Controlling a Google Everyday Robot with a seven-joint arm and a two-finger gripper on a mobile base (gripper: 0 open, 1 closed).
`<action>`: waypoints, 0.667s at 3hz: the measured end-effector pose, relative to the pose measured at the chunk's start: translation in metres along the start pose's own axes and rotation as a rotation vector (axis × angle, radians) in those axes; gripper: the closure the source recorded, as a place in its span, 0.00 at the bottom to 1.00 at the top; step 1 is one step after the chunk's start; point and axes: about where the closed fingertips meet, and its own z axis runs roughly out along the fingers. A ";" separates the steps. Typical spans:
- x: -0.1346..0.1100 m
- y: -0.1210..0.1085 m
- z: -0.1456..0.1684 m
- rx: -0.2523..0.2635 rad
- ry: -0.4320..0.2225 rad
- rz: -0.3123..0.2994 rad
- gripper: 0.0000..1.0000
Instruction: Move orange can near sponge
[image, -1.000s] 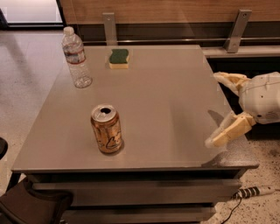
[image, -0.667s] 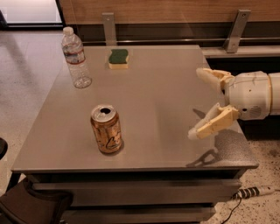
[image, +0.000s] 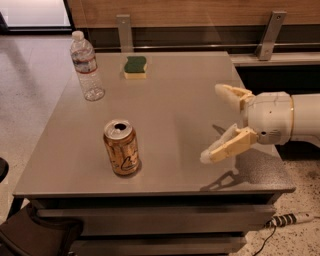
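Camera view | orange can (image: 121, 148) well apart from end effector (image: 212, 123) | jaws spread

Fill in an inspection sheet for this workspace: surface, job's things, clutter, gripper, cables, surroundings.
Surface: grey table, flat and level.
Job's things: orange can upright near the front left, top opened; sponge at the far edge, green side up, well apart from the can.
Clutter: water bottle upright at the far left, capped.
Gripper: gripper open over the table's right side, holding nothing.
Cables: power strip with cord on the floor, lower right.
Surroundings: wood wall panel, metal brackets, speckled floor.
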 end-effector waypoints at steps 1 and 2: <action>-0.008 0.015 0.039 -0.044 -0.083 0.010 0.00; -0.016 0.025 0.066 -0.088 -0.116 0.001 0.00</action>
